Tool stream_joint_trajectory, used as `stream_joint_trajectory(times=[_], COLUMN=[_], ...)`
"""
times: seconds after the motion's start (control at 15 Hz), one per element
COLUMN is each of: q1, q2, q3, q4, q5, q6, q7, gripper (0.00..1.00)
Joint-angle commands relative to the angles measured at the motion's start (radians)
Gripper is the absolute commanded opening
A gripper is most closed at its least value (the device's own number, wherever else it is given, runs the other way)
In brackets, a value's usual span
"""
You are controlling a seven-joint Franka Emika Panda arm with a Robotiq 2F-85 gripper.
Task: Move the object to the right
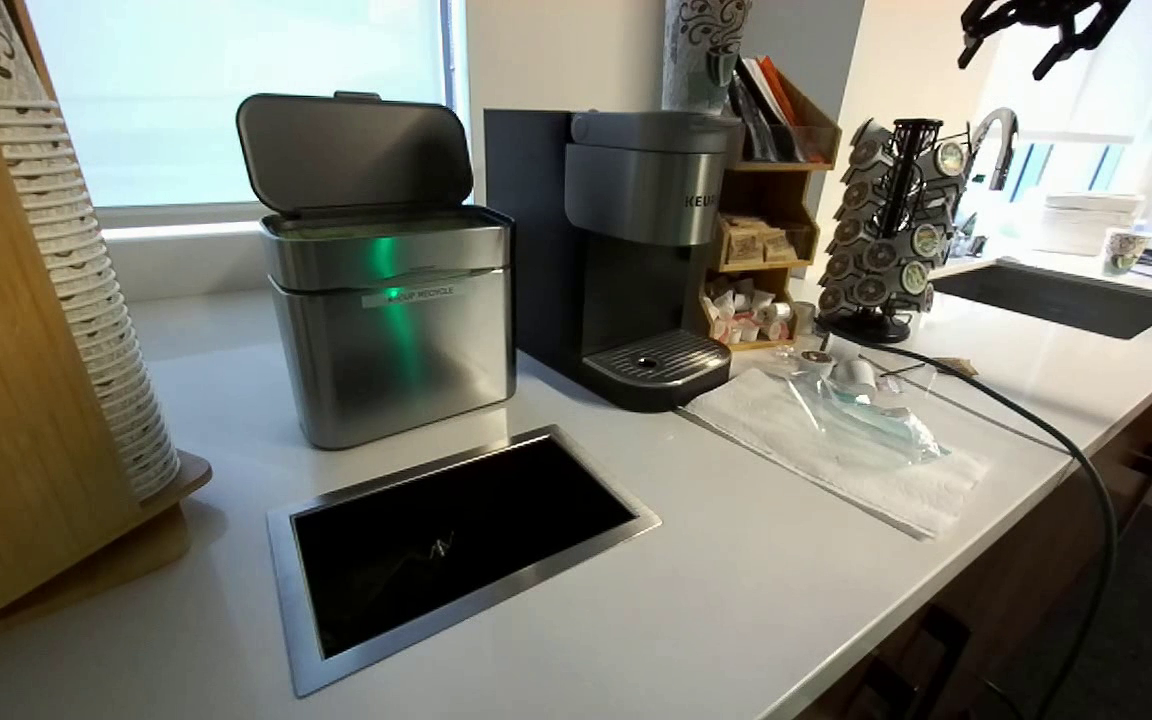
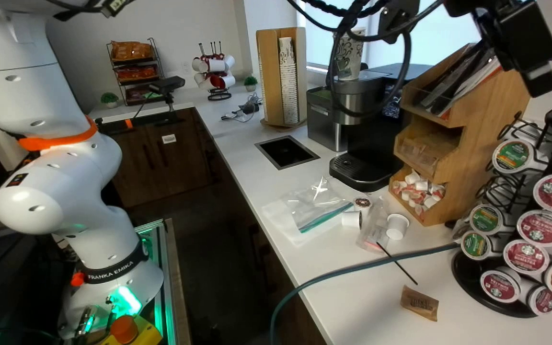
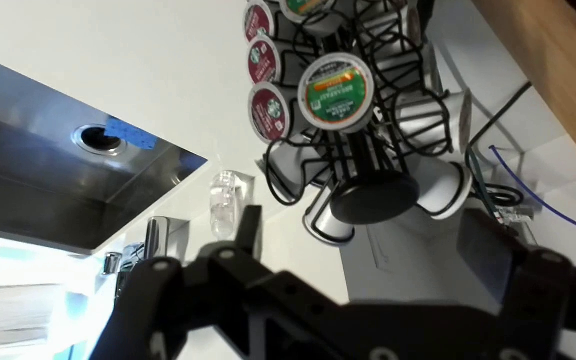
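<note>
our one robotiq gripper [image 1: 1003,66] hangs with its two jaws spread, higher than one k-cup carousel rack [image 1: 898,195]; we see that rack on the counter [image 1: 696,580], between one three-tier wooden organizer [image 2: 487,136] and one sink [image 1: 1056,295].

- "FRANKA EMIKA" is printed on the black arm band [image 2: 117,270].
- "KEUR" can be read on the coffee maker [image 1: 641,190].
- "CUP RECYCLE" is written on the steel bin [image 1: 398,355].
- "BREAKFAST BLEND" is shown on a green coffee pod [image 3: 337,93].

In an exterior view, the right edge crops the pod rack [image 2: 527,194]
</note>
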State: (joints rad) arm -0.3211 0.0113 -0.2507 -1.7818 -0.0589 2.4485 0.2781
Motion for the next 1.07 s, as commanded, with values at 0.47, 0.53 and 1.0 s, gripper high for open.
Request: stream_joint_trajectory(times=[0.47,0.53,1.0], q1=[0.006,0.008,0.000], q2=[0.187,0.216,0.369], q3=[-0.032,-0.032,-0.007], q4=[0.197,0.226,0.412], q5=[0.123,0.116,0.119], q6=[0.016,0.017,-0.030], q7=[-0.009,-0.001,-0.071], gripper=[1.00,1.00,1.00])
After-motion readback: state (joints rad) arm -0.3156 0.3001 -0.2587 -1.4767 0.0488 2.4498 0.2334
